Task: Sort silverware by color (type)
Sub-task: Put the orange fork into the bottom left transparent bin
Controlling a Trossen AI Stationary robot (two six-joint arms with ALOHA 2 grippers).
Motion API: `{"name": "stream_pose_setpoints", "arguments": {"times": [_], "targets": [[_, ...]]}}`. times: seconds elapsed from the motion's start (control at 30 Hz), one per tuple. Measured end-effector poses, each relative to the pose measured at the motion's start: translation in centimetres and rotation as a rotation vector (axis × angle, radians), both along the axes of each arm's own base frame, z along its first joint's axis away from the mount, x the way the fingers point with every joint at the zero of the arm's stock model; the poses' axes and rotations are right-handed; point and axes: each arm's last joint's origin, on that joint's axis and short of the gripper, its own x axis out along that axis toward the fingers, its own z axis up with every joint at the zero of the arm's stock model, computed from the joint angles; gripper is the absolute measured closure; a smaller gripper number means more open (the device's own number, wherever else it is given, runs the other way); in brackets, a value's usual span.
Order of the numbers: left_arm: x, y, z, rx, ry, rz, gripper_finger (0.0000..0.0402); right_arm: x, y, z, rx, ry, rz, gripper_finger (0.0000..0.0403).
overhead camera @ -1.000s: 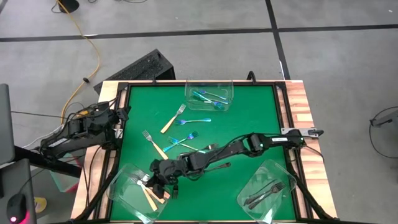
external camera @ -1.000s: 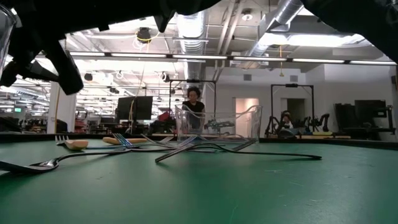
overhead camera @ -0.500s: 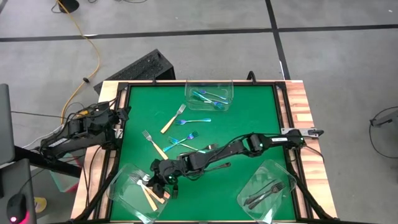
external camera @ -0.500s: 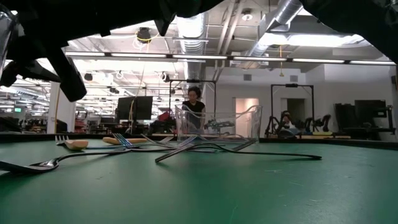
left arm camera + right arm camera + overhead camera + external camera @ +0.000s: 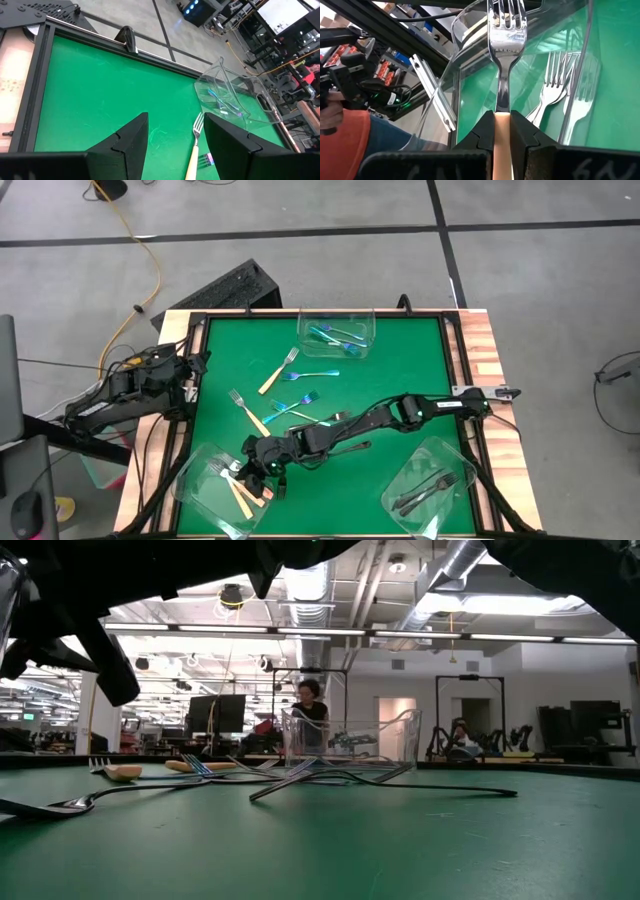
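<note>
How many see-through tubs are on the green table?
3: one tub at the far edge, one tub at the near left corner under the right pincer, one tub near right.

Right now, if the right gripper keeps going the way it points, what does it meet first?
Probably the clear tub: the right gripper holds a tan-handled fork aimed at its rim, forks inside. Depth is unclear.
</note>
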Motion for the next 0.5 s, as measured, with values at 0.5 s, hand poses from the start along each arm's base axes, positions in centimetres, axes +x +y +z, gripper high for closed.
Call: {"name": "stream_pose_setpoints", "arguments": {"times": [0.5], "targets": [[0.0,0.0,0.0,0.0,0.0,0.0,0.0226,0.0,-0.01,-0.01,0.011,0.005,-0.007,0.0307]]}}
